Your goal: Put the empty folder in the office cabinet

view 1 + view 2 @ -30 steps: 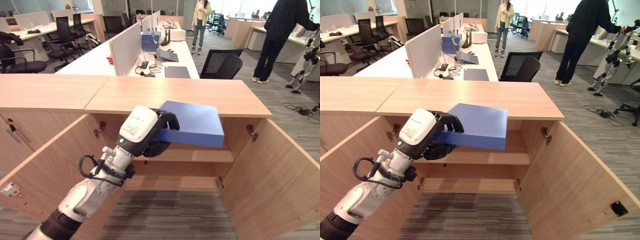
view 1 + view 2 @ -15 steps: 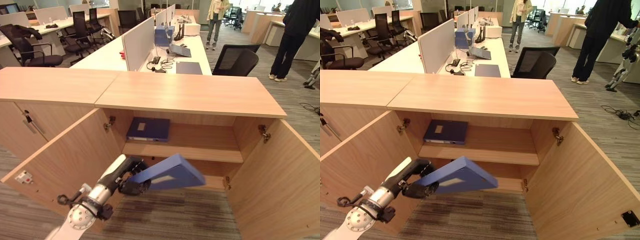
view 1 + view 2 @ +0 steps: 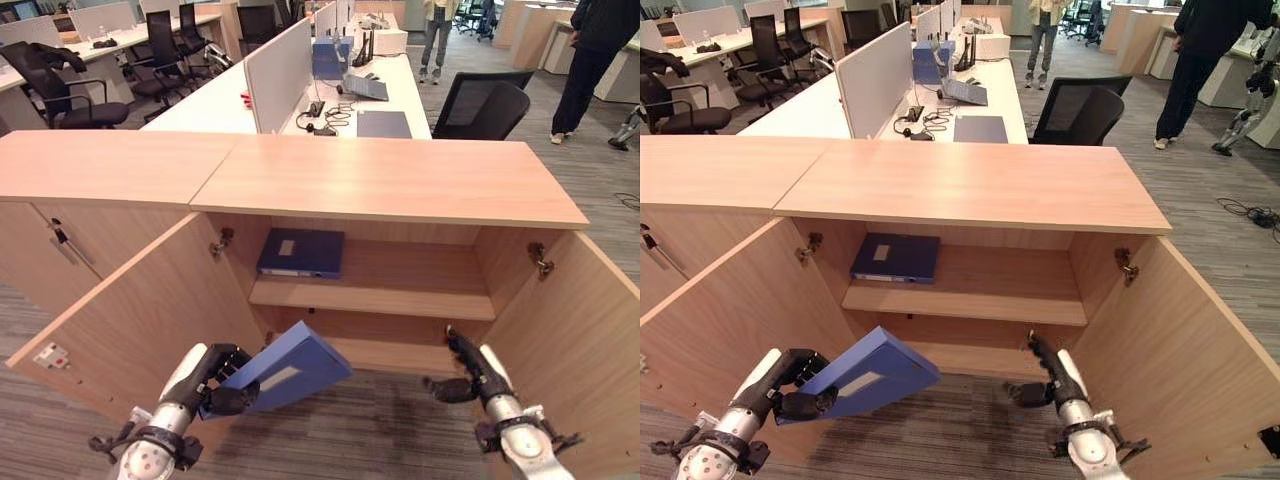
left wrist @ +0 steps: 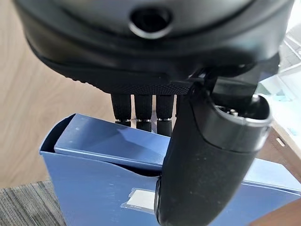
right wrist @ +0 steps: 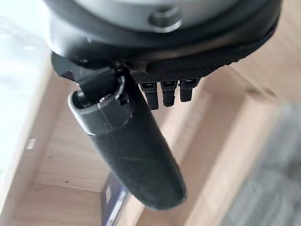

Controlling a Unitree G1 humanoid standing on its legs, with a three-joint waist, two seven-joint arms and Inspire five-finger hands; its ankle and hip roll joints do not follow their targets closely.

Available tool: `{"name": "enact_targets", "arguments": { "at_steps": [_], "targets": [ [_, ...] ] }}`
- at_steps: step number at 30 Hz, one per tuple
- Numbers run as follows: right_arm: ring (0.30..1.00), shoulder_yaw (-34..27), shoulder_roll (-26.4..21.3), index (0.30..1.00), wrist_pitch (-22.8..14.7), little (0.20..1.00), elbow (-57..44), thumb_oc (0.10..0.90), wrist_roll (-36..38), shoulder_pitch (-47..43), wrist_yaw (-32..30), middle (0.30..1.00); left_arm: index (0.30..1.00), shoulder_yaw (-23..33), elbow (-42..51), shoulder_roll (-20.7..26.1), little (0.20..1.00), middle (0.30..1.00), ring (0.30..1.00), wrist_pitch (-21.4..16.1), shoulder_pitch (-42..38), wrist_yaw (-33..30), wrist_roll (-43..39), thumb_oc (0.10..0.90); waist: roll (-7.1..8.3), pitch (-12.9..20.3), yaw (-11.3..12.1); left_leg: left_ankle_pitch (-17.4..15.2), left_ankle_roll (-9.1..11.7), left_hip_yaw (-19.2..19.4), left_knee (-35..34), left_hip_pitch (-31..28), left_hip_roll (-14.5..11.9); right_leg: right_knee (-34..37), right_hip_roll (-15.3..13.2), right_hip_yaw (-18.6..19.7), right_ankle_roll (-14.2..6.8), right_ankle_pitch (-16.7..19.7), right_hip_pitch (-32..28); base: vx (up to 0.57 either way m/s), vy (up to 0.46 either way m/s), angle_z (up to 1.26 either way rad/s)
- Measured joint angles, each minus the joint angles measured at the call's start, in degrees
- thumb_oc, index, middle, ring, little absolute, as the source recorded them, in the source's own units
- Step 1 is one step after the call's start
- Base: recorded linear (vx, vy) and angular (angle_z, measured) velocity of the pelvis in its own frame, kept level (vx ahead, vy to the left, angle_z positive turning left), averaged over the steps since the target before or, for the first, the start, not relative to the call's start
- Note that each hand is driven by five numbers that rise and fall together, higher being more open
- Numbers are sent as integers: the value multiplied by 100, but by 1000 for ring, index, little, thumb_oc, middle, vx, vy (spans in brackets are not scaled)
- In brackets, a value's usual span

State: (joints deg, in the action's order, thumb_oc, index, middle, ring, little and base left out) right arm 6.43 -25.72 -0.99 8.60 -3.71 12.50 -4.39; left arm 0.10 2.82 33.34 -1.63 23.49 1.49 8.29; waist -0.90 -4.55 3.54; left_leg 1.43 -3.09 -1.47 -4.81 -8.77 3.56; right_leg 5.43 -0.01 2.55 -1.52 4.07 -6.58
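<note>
1. Our left hand point(image 3: 215, 375), at the lower left of the left eye view, is clenched round one end of the folder point(image 3: 285, 365); its own wrist view shows fingers over the folder's top edge and the thumb point(image 4: 207, 155) across its face.
2. From that hand the folder runs up and to the right, long axis tilted, its free end aimed toward the open cabinet point(image 3: 400, 190) in the middle of the frame.
3. The folder hangs in front of the cabinet, outside it, low and to the left of the opening, above the carpet point(image 3: 380, 430). We judge the lower shelf point(image 3: 395, 352) the nearer slot: it lies just up and right of the folder's free end, while the upper shelf point(image 3: 420, 290) sits higher.
4. A second blue folder point(image 3: 300, 252) already lies flat on the left half of the upper shelf.
5. The held folder is a blue, boxy ring-binder type with a pale label point(image 4: 141, 200) on its face; the wrist view shows its closed side, not its inside.
6. Our right hand point(image 3: 468, 368), at the lower right of the frame, grasps nothing, fingers loosely extended toward the lower shelf; it stands well apart from the folder, so the left hand is the one that carries the move.
7. The left door point(image 3: 150, 310) swings open just behind the left hand.
</note>
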Motion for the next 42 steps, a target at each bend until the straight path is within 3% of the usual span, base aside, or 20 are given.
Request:
{"name": "enact_targets", "arguments": {
  "at_steps": [3, 8, 16, 22, 24, 26, 35, 42],
  "targets": [
    [900, 56, -55, 900, 23, 900, 17, 800, -86, 6, 10, 900, 300, 14, 23, -119, 300, 300, 300, 3, -37, -93, -5, 400, 2, -1, -20, 5, -8, 6, 18, 0, -3, 0, 2, 2, 9, -4, 3, -3, 1, -1],
    [900, 671, -100, 900, 29, 900, 57, 800, -305, -85, 193, 900, 300, 6, 275, -119, 300, 300, 300, -3, -166, -92, -30, 400, 5, -4, -9, 5, -7, 0, 17, -1, -15, 1, 12, -6, 5, -14, 0, 0, 0, 0],
    [900, 1157, -129, 900, 4, 900, 80, 800, -487, -927, 381, 900, 300, -41, 683, -56, 300, 300, 300, -21, -454, -22, -147, 400, -1, -11, 93, -2, 5, -41, -1, -2, -16, 1, 9, -31, 4, -17, -17, 0, 0, 0],
    [900, 1147, -221, 900, -10, 900, -28, 800, -521, -1303, 378, 900, 300, -81, 1080, 556, 300, 300, 300, -88, -487, 263, -481, 400, -9, -17, 150, 15, -10, -47, 19, -18, -13, 1, 7, -50, 29, -2, -36, 0, 0, 1],
    [900, 1133, -322, 900, -13, 900, -248, 800, -524, -1303, 369, 900, 300, -92, 1381, 1072, 300, 300, 300, -99, -485, 504, -734, 400, -29, -48, 155, 15, -10, -45, 19, -20, -12, 1, 4, -52, 27, -3, -41, 0, 0, 0],
    [900, 1129, -365, 900, -14, 900, -378, 800, -524, -1302, 346, 900, 300, -94, 1544, 1287, 300, 300, 300, -136, -487, 589, -893, 400, -76, -77, 136, 15, -10, -38, 19, -29, -6, 1, -1, -48, 26, -3, -46, 0, 0, 0],
    [900, 1137, -466, 900, -31, 900, -390, 800, -485, -1302, 388, 900, 300, -255, 1579, 1321, 300, 300, 300, -245, -719, 789, -1070, 400, -90, -94, 144, 13, -1, -37, 19, -40, -17, 0, 16, -38, -9, -27, -47, 0, 0, 0],
    [900, 1410, -528, 900, -36, 900, -388, 800, 121, -1318, 662, 900, 300, -375, 1576, 1320, 300, 300, 300, -252, -958, 792, -1156, 400, -71, -98, 147, 13, -2, -38, 20, -42, -16, 0, 15, -37, -8, -26, -50, 0, 0, 0]
  ]
}}
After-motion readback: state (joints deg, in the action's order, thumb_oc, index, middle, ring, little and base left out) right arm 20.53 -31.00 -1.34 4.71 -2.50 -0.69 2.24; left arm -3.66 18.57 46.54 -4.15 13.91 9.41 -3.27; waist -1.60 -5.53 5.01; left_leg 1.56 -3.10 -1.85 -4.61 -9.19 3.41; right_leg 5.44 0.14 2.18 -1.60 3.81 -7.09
